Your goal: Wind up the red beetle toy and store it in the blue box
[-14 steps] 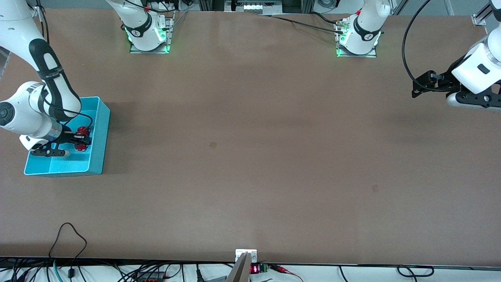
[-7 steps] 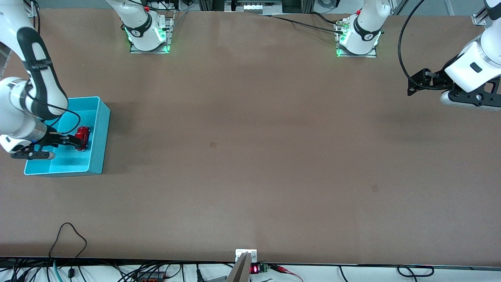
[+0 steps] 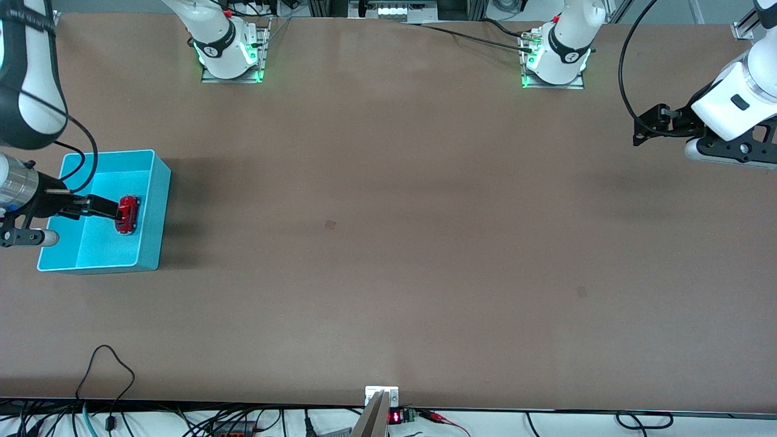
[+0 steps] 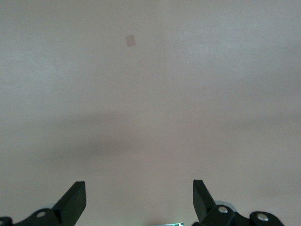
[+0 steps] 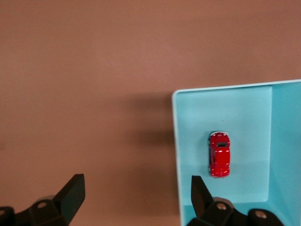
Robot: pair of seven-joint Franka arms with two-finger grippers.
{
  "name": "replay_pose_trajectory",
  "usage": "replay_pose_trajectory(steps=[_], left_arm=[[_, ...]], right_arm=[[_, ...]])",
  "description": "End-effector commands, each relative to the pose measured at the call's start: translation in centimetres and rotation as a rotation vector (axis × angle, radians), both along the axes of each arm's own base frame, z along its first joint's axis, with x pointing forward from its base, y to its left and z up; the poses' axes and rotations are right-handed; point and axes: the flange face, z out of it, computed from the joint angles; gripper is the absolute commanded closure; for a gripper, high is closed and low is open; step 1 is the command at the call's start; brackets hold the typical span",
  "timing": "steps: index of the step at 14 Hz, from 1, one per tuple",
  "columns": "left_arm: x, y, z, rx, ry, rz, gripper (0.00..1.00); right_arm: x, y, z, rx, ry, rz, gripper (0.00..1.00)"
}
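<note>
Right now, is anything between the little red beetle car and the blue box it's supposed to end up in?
Nothing visible does. The red beetle toy already lies on the floor of the blue box, with the right gripper open over the box's edge.

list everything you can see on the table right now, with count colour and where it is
blue box: 1, light cyan-blue, at the right arm's end of the table, open top
red beetle toy: 1, glossy red, lying on the floor of the blue box, close to the wall that faces the table's middle, free of any gripper
small square mark: 1, darker brown, on the table near its middle
table: 1, brown
right gripper: 1, black fingers, open, up over the blue box's edge, holding nothing
left gripper: 1, black fingers, open, over bare table at the left arm's end, waiting
</note>
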Motion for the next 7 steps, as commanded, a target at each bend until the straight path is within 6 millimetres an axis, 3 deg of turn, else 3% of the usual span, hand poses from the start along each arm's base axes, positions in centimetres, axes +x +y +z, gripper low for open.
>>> replay_pose_trajectory(steps=[1, 3, 5, 7], left_arm=[[-0.3, 0.1, 0.8, -0.012, 0.001, -0.006, 0.00], [-0.2, 0.1, 0.9, -0.012, -0.001, -0.006, 0.00], [-0.3, 0.1, 0.8, -0.012, 0.001, -0.006, 0.00], [-0.2, 0.2, 0.9, -0.012, -0.001, -0.004, 0.00]], right_arm=[[-0.4, 2.9, 5.8, -0.004, 0.007, -0.033, 0.00], [-1.2, 3.0, 8.5, -0.022, -0.040, -0.039, 0.00], [-1.8, 0.0, 9.4, -0.027, -0.054, -0.075, 0.00], [-3.4, -0.2, 10.7, -0.032, -0.018, -0.095, 0.00]])
